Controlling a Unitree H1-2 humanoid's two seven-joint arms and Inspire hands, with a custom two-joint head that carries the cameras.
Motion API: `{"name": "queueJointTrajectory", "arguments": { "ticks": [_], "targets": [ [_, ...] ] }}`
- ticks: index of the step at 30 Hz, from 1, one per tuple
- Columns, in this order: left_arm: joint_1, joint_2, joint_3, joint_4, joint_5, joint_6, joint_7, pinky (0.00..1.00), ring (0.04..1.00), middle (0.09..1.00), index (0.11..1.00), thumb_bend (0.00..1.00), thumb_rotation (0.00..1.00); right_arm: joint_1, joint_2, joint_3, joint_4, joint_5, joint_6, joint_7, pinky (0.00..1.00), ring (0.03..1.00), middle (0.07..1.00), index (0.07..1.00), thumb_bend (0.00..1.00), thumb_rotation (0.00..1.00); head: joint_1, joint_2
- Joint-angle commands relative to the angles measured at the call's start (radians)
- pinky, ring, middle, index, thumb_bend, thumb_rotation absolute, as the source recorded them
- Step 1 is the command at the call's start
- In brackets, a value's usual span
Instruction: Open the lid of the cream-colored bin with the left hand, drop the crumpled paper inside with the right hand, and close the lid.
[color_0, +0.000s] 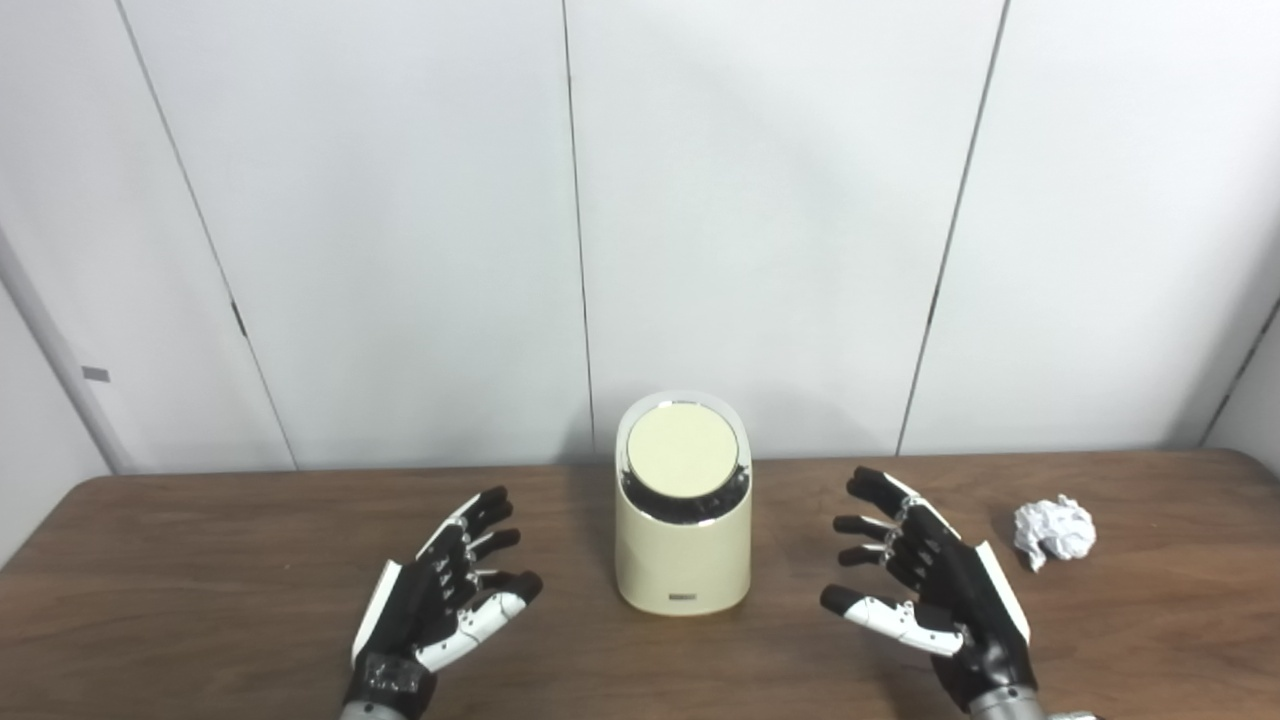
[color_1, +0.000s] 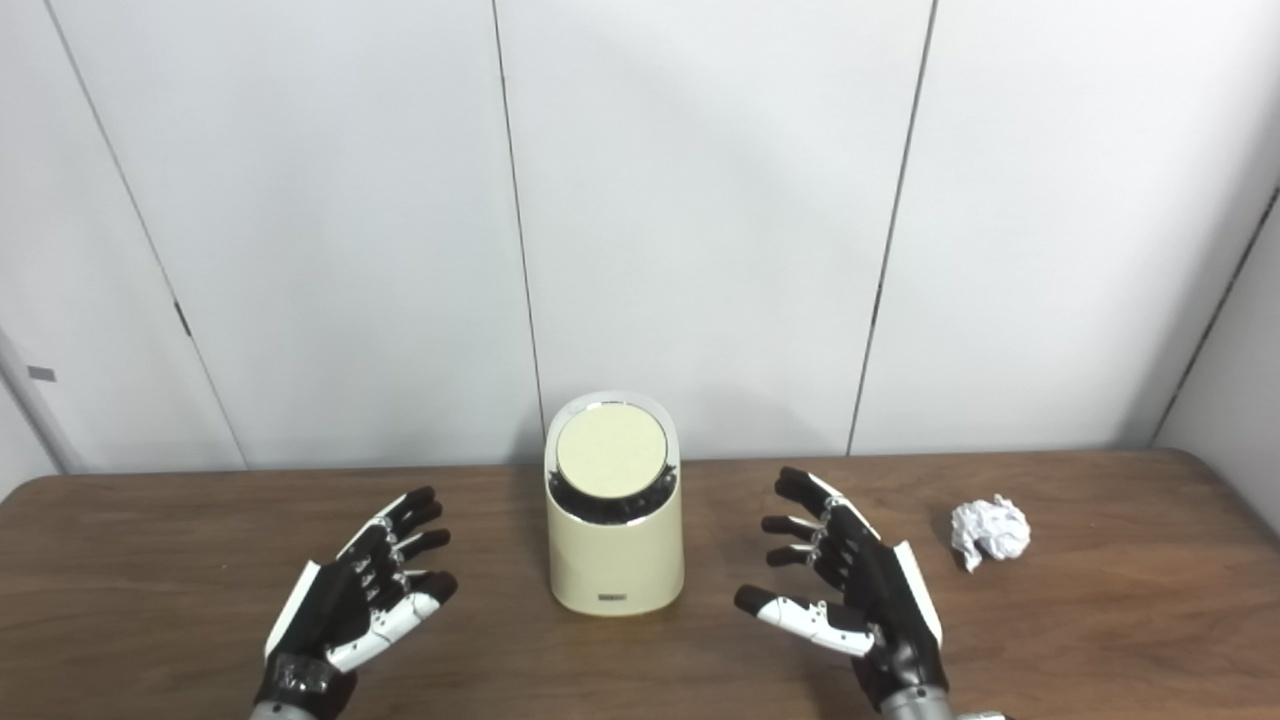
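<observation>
You've got the brown wooden counter with the cream-colored bin standing upright near the back middle, its round lid shut and tilted toward you. Your left hand sits left of the bin, fingers spread wide, holding nothing. Your right hand mirrors it on the other side, also wide and empty. The crumpled paper lies just right of that hand, not touching it.

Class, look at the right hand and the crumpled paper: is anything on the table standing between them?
Nothing visible does. The right hand is open, and only bare table lies between it and the crumpled paper.
</observation>
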Motion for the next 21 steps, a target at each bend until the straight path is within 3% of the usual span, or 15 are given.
{"name": "queueJointTrajectory", "arguments": {
  "ticks": [1, 21],
  "targets": [
    [-0.023, 0.004, 0.001, -0.021, -0.002, -0.038, 0.007, 0.63, 0.829, 0.892, 0.927, 0.76, 0.32, -0.027, -0.001, -0.002, -0.03, -0.006, -0.04, -0.002, 0.58, 0.718, 0.833, 0.82, 0.85, 0.22, 0.0, 0.0],
    [-0.023, 0.009, -0.004, -0.018, -0.002, -0.04, 0.009, 0.64, 0.83, 0.891, 0.92, 0.74, 0.29, -0.026, 0.0, 0.005, -0.039, -0.006, -0.042, 0.004, 0.57, 0.716, 0.836, 0.828, 0.84, 0.22, -0.002, 0.0]
  ]
}}
